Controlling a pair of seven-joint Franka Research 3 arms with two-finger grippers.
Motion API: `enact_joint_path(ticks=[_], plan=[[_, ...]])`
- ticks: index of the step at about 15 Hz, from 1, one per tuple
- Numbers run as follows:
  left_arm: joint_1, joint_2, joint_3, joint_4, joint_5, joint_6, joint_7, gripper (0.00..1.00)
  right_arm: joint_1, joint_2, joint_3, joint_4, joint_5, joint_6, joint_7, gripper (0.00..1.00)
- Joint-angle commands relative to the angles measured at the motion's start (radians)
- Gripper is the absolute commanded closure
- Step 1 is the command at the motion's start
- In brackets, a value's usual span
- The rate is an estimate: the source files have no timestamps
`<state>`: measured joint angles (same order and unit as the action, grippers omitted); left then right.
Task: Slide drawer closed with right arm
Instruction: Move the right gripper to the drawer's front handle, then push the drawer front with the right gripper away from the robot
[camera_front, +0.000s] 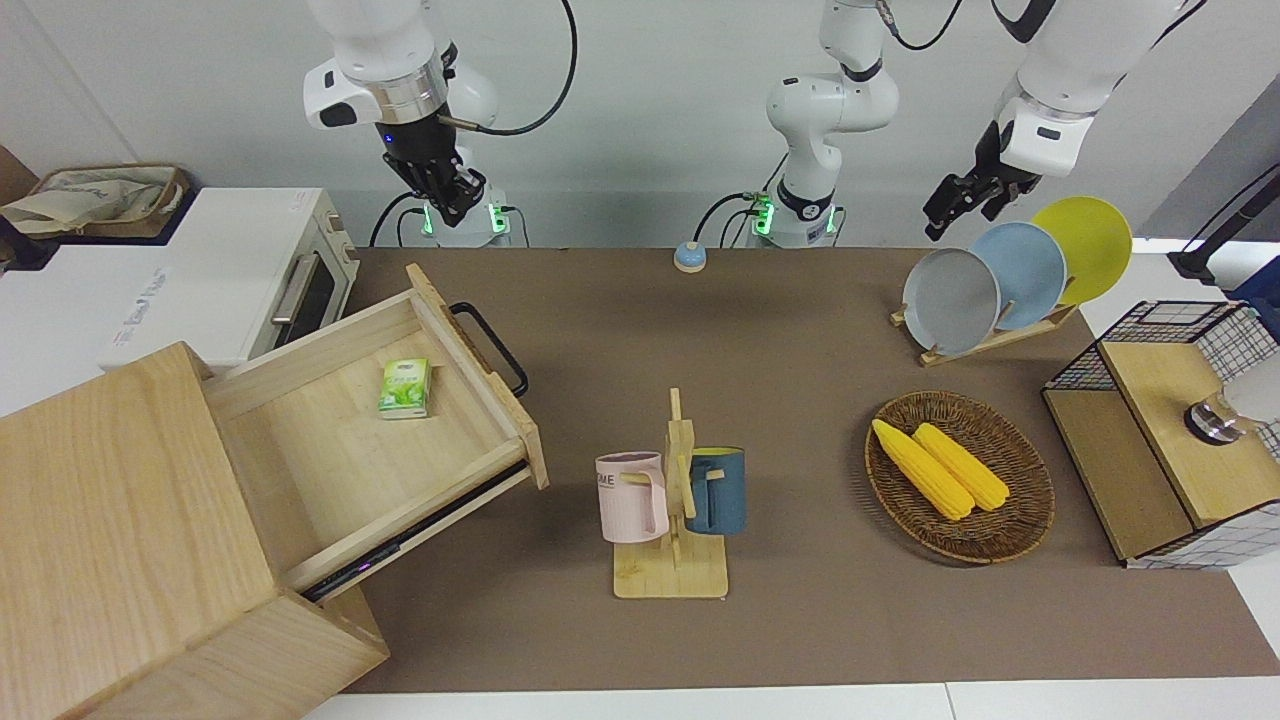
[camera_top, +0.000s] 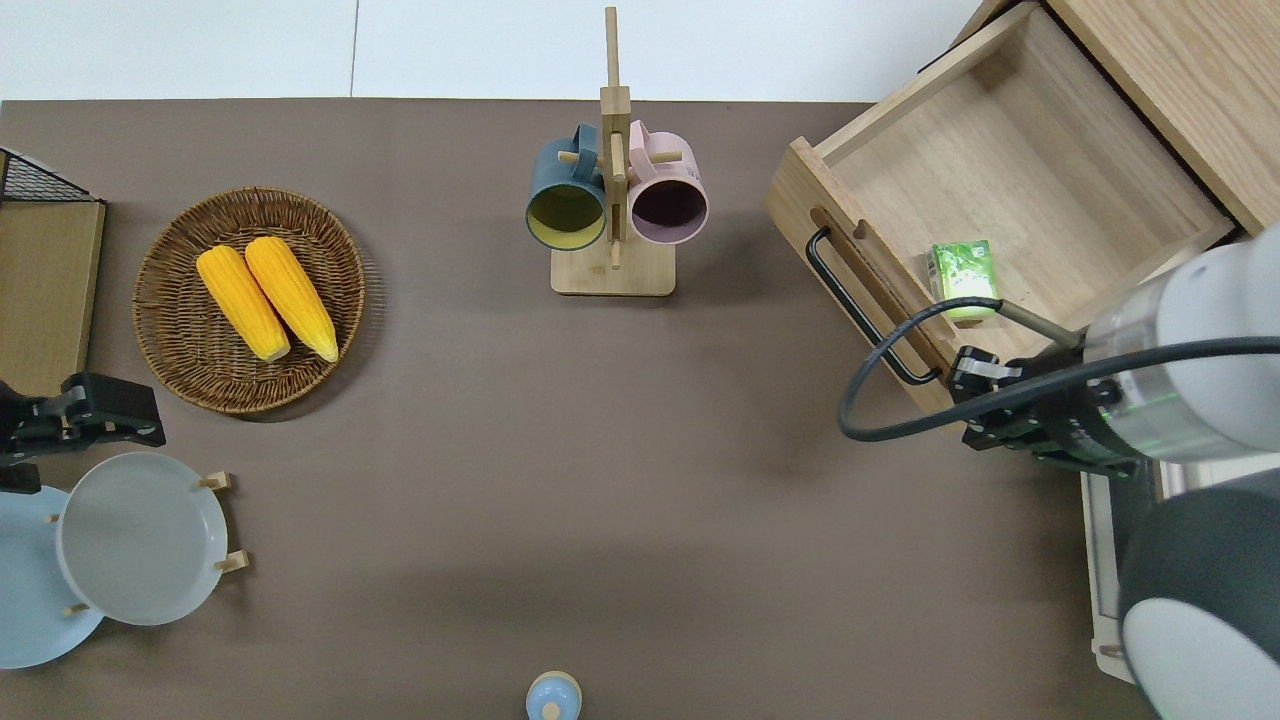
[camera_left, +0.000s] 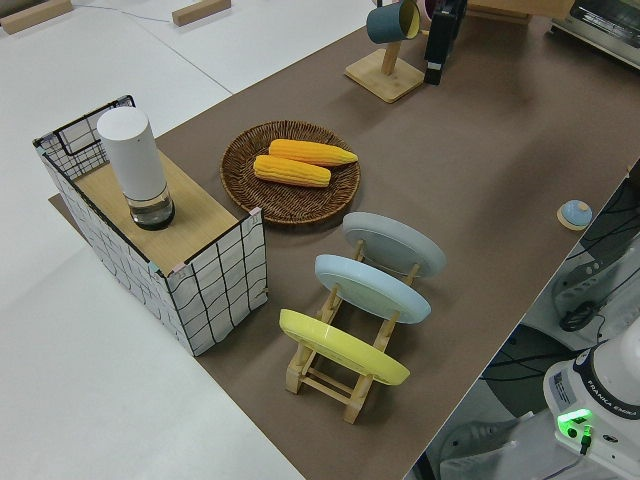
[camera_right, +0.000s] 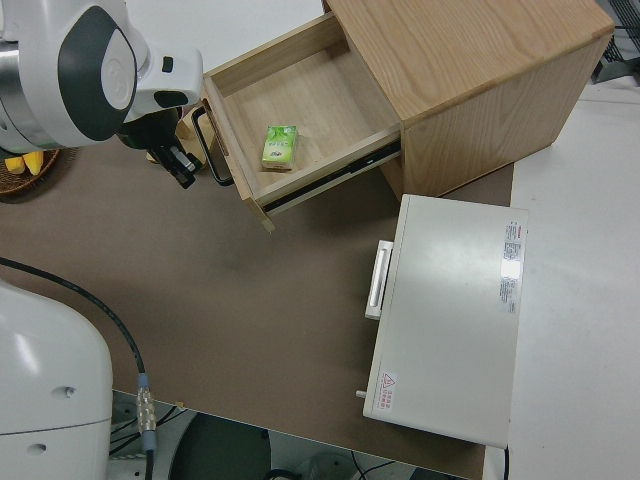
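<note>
The drawer (camera_front: 330, 450) of the pale wooden cabinet (camera_front: 110, 520) is pulled wide open at the right arm's end of the table. Its black bar handle (camera_front: 492, 350) faces the middle of the table. The drawer shows in the overhead view (camera_top: 1030, 170) and the right side view (camera_right: 310, 95). A small green pack (camera_top: 962, 280) lies inside it. My right gripper (camera_front: 455, 195) is up in the air, over the end of the drawer front nearest the robots (camera_top: 985, 400), by the handle's end (camera_right: 180, 170). My left arm is parked.
A white oven (camera_front: 230, 280) stands beside the cabinet, nearer to the robots. A mug rack (camera_front: 672, 500) with two mugs stands mid-table. A wicker basket (camera_front: 1030, 520) with corn, a plate rack (camera_front: 1000, 280) and a wire-mesh basket (camera_front: 1160, 440) are at the left arm's end.
</note>
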<state>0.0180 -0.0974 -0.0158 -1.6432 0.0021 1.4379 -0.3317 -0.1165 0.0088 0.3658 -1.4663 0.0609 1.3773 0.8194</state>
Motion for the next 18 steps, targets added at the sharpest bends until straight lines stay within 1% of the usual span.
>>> enact_joint_path(ticks=[1,3,4,6,8,9,14,17,18], plan=[[-0.004,-0.008,0.005,0.0,-0.004,-0.002,0.01,0.01,0.044,0.0,0.007,-0.048,0.028,0.043,0.137,1.0],[-0.004,-0.008,0.005,0.0,-0.004,-0.002,0.01,0.01,0.069,0.0,0.012,-0.091,0.023,0.113,0.233,1.0],[-0.004,-0.008,0.005,0.0,-0.004,-0.002,0.01,0.01,0.075,0.0,0.013,-0.109,0.022,0.141,0.256,1.0],[-0.004,-0.008,0.005,0.0,-0.004,-0.002,0.01,0.01,0.09,0.0,0.013,-0.147,0.019,0.17,0.268,1.0],[-0.004,-0.008,0.005,0.0,-0.004,-0.002,0.01,0.01,0.112,0.002,0.012,-0.202,0.008,0.245,0.331,1.0],[-0.004,-0.008,0.005,0.0,-0.004,-0.002,0.01,0.01,0.115,0.003,0.013,-0.218,0.007,0.273,0.346,1.0],[-0.004,-0.008,0.005,0.0,-0.004,-0.002,0.01,0.01,0.121,0.03,0.007,-0.246,0.007,0.351,0.348,1.0],[-0.004,-0.008,0.005,0.0,-0.004,-0.002,0.01,0.01,0.121,0.054,0.002,-0.247,0.004,0.39,0.348,1.0],[-0.004,-0.008,0.005,0.0,-0.004,-0.002,0.01,0.01,0.123,0.074,0.004,-0.249,-0.001,0.41,0.35,1.0]])
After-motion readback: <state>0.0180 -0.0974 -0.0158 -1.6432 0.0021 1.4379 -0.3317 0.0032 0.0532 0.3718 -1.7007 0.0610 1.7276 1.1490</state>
